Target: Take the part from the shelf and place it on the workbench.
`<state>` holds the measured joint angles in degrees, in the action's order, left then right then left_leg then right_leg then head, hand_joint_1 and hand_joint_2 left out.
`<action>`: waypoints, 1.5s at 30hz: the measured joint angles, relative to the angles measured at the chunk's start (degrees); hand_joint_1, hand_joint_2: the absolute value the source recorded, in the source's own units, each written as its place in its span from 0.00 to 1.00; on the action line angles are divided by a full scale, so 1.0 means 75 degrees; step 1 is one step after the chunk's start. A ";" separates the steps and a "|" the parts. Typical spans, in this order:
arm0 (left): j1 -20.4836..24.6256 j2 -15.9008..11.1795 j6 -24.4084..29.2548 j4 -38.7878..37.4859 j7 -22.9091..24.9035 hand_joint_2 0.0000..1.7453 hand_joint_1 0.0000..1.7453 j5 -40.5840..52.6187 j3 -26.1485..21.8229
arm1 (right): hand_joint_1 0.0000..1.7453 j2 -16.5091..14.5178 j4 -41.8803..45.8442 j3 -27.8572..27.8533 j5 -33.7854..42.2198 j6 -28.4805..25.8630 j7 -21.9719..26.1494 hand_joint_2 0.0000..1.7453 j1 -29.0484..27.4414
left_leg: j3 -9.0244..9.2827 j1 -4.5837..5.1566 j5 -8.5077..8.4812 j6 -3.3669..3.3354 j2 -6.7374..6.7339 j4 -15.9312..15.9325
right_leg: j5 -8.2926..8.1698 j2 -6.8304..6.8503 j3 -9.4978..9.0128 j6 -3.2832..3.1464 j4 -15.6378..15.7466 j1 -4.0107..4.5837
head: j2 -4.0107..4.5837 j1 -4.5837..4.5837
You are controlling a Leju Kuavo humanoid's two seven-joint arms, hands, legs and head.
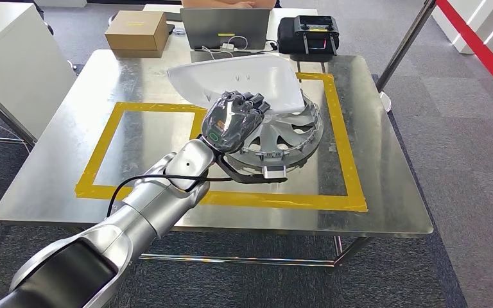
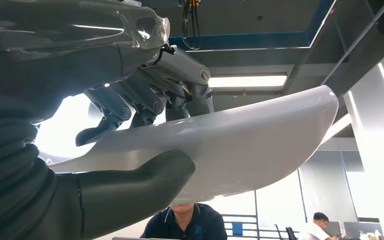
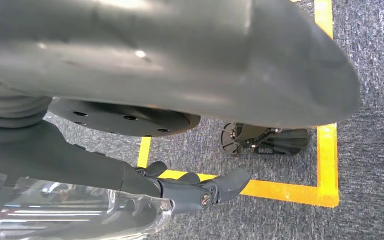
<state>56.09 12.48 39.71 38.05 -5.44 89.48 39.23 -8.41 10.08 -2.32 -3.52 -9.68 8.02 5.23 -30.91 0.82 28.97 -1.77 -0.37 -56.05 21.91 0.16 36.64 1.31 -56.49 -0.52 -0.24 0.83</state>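
The part is a white curved shell (image 1: 250, 74); my left hand (image 1: 234, 119) grips its near edge over the steel workbench (image 1: 391, 160). In the left wrist view the thumb (image 2: 130, 185) presses under the white shell (image 2: 240, 145) and the dark fingers (image 2: 145, 100) lie on its other side. The shell hangs over the far side of a silver hubcap (image 1: 289, 138) lying inside the yellow tape rectangle (image 1: 147, 108); I cannot tell whether the two touch. My right hand (image 3: 190, 192) hangs over grey carpet, fingers stretched out and holding nothing.
Behind the workbench stand a cardboard box (image 1: 136, 30), a laptop (image 1: 224, 29) with a person (image 1: 228, 3) seated at it, and a black device (image 1: 308, 33). A white cabinet (image 1: 6, 64) stands at the left. A red barrier (image 1: 481, 45) crosses the far right.
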 joint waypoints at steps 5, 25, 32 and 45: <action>0.0000 0.0000 0.0000 0.0000 0.0000 1.00 1.00 0.0000 0.0000 | 0.00 0.0000 0.0000 0.0000 0.0000 0.0000 0.0000 0.00 0.0000 | -0.0001 0.0000 0.0000 0.0000 0.0000 0.0000 | 0.0000 0.0000 0.0002 0.0000 0.0000 0.0000 | 0.0000 0.0000; 0.0023 -0.0003 0.0000 -0.0009 0.0001 1.00 1.00 0.0000 0.0044 | 0.00 0.0000 0.0000 0.0000 0.0000 0.0000 0.0000 0.00 0.0000 | -0.0008 0.0000 0.0000 0.0000 0.0000 0.0000 | 0.0000 0.0000 0.0009 0.0000 0.0000 0.0000 | 0.0000 0.0000; 0.0023 -0.0003 0.0000 -0.0009 0.0001 1.00 1.00 0.0000 0.0049 | 0.00 0.0000 0.0000 0.0000 0.0000 0.0000 0.0000 0.00 0.0000 | -0.0010 -0.0001 0.0000 0.0000 0.0000 0.0000 | 0.0000 0.0000 0.0011 0.0000 0.0000 0.0000 | 0.0000 0.0000; 0.0023 -0.0003 0.0000 -0.0009 0.0001 1.00 1.00 0.0000 0.0058 | 0.00 0.0000 0.0000 0.0000 0.0000 0.0000 0.0000 0.00 0.0000 | -0.0016 -0.0001 0.0000 0.0000 0.0000 0.0000 | 0.0000 0.0000 0.0018 0.0000 -0.0001 0.0001 | 0.0000 0.0001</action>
<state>56.26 12.46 39.71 37.98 -5.44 89.48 39.66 -8.41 10.08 -2.32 -3.52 -9.68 8.02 5.23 -31.03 0.81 28.97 -1.77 -0.37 -56.05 21.91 0.16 36.78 1.31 -56.50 -0.52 -0.24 0.84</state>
